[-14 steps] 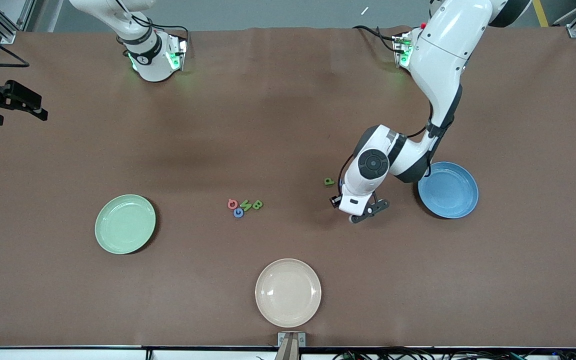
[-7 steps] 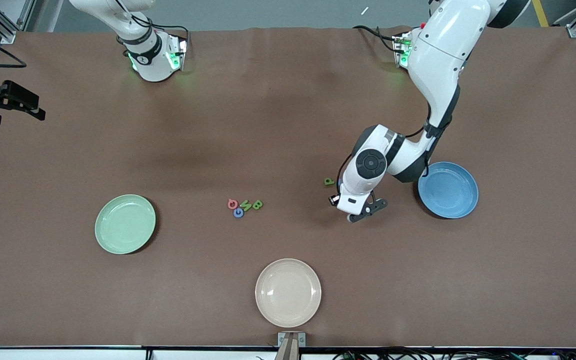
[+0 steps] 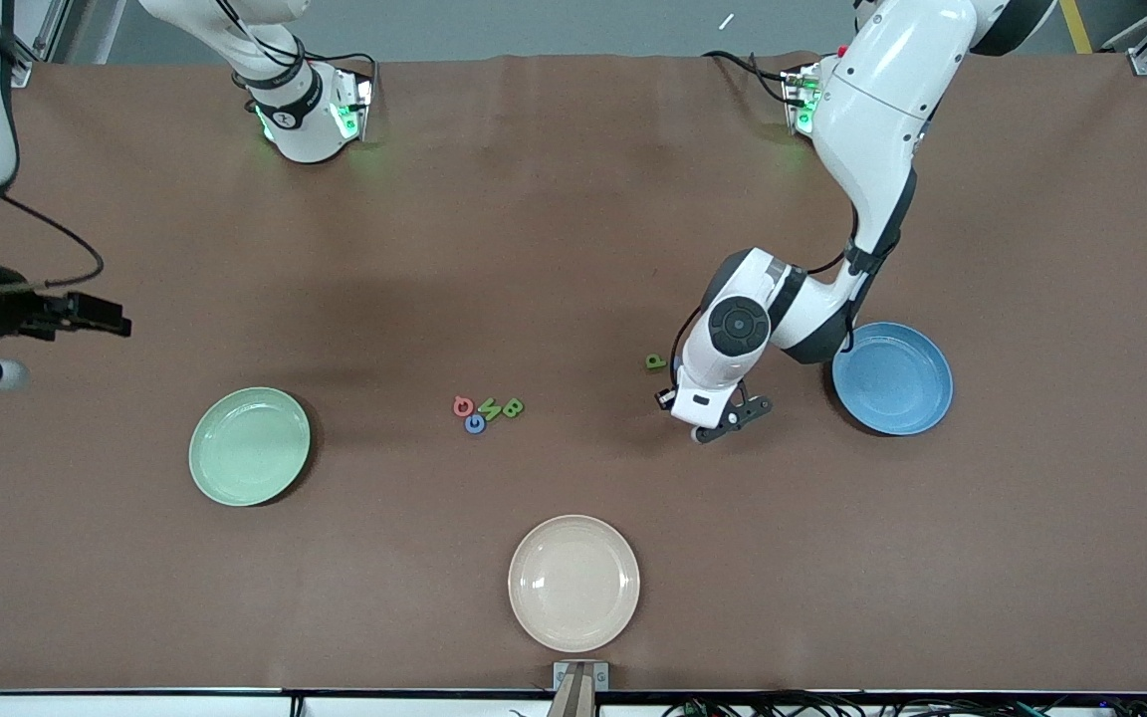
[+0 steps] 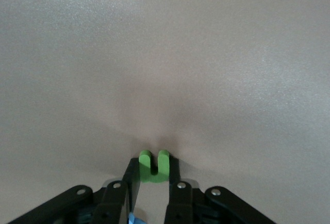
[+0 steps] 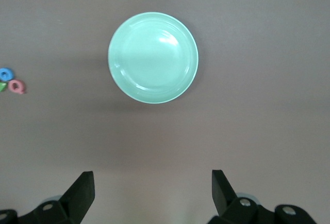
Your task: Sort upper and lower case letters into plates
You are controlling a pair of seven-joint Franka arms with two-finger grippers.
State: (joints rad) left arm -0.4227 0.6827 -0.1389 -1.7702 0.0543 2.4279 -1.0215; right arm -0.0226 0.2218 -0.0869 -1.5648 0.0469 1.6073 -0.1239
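Now your left pincer [image 4: 153, 185] has just closed on a green letter [image 4: 153, 166], probably lowercase; the right pincer [image 5: 153, 195], gaping wide, is arriving at nine o'clock.

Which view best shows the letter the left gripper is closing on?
The left wrist view: the green letter sits pinched in the left gripper. In the front view the left arm hides it; the right wrist view misses it.

The only readable signs are the toy letters themselves: near the frame's centre a green B [image 3: 512, 406], a blue G [image 3: 475, 424] and a red-orange Q [image 3: 463, 405]; right of them a green P [image 3: 655, 361].
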